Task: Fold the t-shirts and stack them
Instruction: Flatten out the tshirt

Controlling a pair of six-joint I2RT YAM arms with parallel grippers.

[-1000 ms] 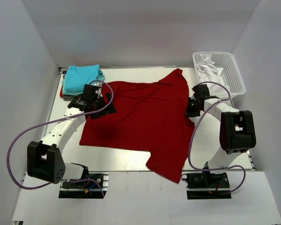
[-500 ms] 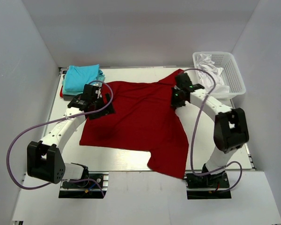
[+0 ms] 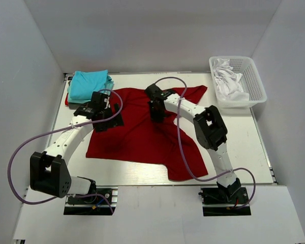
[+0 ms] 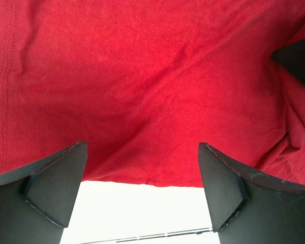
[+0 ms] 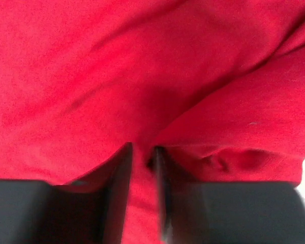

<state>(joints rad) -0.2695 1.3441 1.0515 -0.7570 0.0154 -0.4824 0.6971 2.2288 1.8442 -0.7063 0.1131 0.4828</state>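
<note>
The dark red t-shirt point(image 3: 134, 140) lies spread on the white table, its right side pulled in over the middle, one sleeve point(image 3: 193, 93) pointing toward the basket. My right gripper point(image 3: 156, 113) sits low on the shirt's upper middle. In the right wrist view its jaws point(image 5: 142, 152) stand a narrow gap apart with a raised fold of red cloth point(image 5: 91, 76) running into them. My left gripper point(image 3: 108, 118) hovers open at the shirt's left edge; the hem point(image 4: 142, 76) lies just past its wide-spread fingers point(image 4: 58, 188). Folded turquoise t-shirts point(image 3: 89, 84) are stacked at the back left.
A white mesh basket point(image 3: 255, 76) holding white cloth point(image 3: 227, 80) stands at the back right corner. Bare white table point(image 4: 142, 213) shows under the left gripper. Grey walls close in on three sides. Purple cables loop off both arms.
The right arm swept left from the table's right side to the shirt's middle, dragging the shirt's right side along. Its jaws have parted slightly. The left arm stayed put.
</note>
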